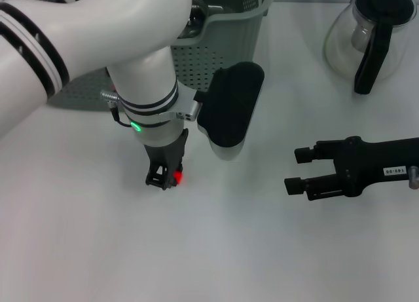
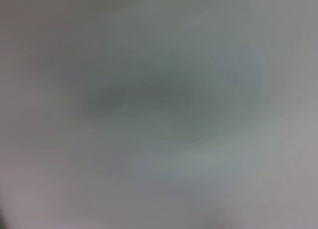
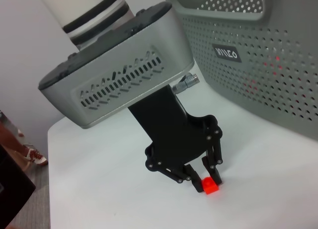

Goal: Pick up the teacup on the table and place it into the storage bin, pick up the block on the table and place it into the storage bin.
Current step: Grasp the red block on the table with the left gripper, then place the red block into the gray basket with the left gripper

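A small red block [image 1: 177, 177] lies on the white table [image 1: 78, 249], in front of the storage bin [image 1: 229, 46]. My left gripper [image 1: 163, 181] points straight down with its fingers closed around the block. The right wrist view shows this left gripper [image 3: 203, 183] with its black fingertips at the red block [image 3: 211, 186], which rests on the table. My right gripper [image 1: 292, 169] hovers open over the table on the right, with nothing in it. The teacup is partly in view in the bin. The left wrist view shows only a grey blur.
A glass carafe [image 1: 366, 33] with a black handle stands at the back right. The perforated wall of the bin [image 3: 248, 85], with its black label [image 3: 226, 52], rises just behind the left gripper.
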`<action>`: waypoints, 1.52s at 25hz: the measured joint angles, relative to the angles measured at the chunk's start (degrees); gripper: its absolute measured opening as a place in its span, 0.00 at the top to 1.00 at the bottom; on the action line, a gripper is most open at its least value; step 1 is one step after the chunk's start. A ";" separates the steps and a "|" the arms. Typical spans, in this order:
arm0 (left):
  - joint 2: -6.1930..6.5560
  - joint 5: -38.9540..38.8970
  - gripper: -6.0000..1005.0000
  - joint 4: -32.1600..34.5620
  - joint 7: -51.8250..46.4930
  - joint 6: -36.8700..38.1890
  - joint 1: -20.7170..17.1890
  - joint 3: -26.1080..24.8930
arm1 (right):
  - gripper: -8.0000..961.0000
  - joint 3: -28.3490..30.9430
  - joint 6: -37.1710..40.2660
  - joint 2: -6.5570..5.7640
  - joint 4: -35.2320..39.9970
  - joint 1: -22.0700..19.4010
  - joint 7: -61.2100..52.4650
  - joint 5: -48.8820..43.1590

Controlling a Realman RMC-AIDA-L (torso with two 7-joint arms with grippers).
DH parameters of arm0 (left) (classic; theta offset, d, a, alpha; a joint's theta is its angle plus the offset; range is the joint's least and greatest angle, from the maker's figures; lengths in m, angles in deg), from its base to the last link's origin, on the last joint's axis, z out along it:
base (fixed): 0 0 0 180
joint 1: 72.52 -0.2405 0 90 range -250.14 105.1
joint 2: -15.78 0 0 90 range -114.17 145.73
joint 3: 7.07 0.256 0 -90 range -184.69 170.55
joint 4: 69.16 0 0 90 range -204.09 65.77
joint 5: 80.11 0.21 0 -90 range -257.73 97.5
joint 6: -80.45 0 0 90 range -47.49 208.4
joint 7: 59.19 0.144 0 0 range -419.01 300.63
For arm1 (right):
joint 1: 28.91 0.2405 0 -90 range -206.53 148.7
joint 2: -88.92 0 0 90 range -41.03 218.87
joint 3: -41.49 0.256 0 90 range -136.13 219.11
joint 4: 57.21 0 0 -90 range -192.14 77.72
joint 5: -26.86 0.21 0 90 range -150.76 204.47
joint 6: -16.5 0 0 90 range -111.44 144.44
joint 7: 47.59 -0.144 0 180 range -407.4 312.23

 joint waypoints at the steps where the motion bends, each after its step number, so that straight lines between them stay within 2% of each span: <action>1: 0.00 -0.18 0.72 0.00 -0.19 0.19 0.12 -0.04 | 0.08 0.03 0.00 0.00 -0.01 -0.07 0.02 0.00; 6: 0.09 -0.47 0.77 1.18 -1.60 2.85 0.40 -1.62 | 0.08 0.11 0.02 0.00 -0.04 -0.42 0.32 0.00; 9: 0.22 -1.88 0.81 5.23 -1.11 9.34 -0.07 -8.94 | 0.08 0.16 0.08 0.00 -0.05 -0.62 0.64 0.00; 12: 0.52 -8.03 0.80 10.73 2.08 19.77 -0.76 -26.56 | 0.08 0.16 0.10 -0.04 -0.18 -0.78 0.89 -0.01; 14: 1.44 -14.12 0.80 12.25 4.88 26.43 -0.86 -44.14 | 0.08 0.15 0.12 -0.05 -0.78 -0.84 1.60 0.03; 15: 2.12 -16.57 0.80 12.20 5.60 28.29 -0.88 -50.17 | 0.08 0.17 0.10 -0.09 -1.09 -0.87 1.93 0.01; 17: 4.89 -23.20 0.80 10.21 5.48 30.37 -1.65 -63.77 | 0.08 0.16 0.09 -0.13 -1.40 -0.85 2.24 0.04; 20: 9.09 -30.58 0.80 6.66 3.07 29.27 -3.66 -74.07 | 0.08 0.16 0.38 -0.32 -1.43 -0.80 2.27 0.04; 22: 11.84 -34.47 0.79 4.10 1.20 26.78 -4.92 -76.79 | 0.08 0.16 0.68 -0.53 -1.43 -0.61 2.27 0.15; 24: 13.42 -35.77 0.79 1.75 -0.74 22.29 -5.54 -77.10 | 0.08 0.16 0.79 -0.60 -1.43 -0.34 2.28 0.22; 26: 14.04 -35.64 0.79 -0.08 -1.94 17.70 -5.76 -76.35 | 0.08 0.06 0.81 -0.60 -1.43 0.06 2.32 0.21; 28: 14.06 -35.23 0.79 -1.70 -2.42 13.03 -5.78 -74.52 | 0.08 -0.10 0.65 -0.59 -1.42 0.48 2.42 0.16; 33: 12.83 -33.42 0.69 -2.29 -7.41 0.87 -5.86 -66.05 | 0.08 0.20 0.57 -0.57 -1.39 1.70 2.88 0.22; 36: 12.40 -32.97 0.64 -1.58 -10.31 -0.57 -5.77 -64.06 | 0.09 0.88 0.77 -0.67 -1.20 2.45 2.87 0.42; 38: 11.85 -34.45 0.60 -0.37 -10.39 2.40 -5.90 -64.25 | 0.09 1.56 1.01 -0.69 -0.98 2.79 3.10 0.47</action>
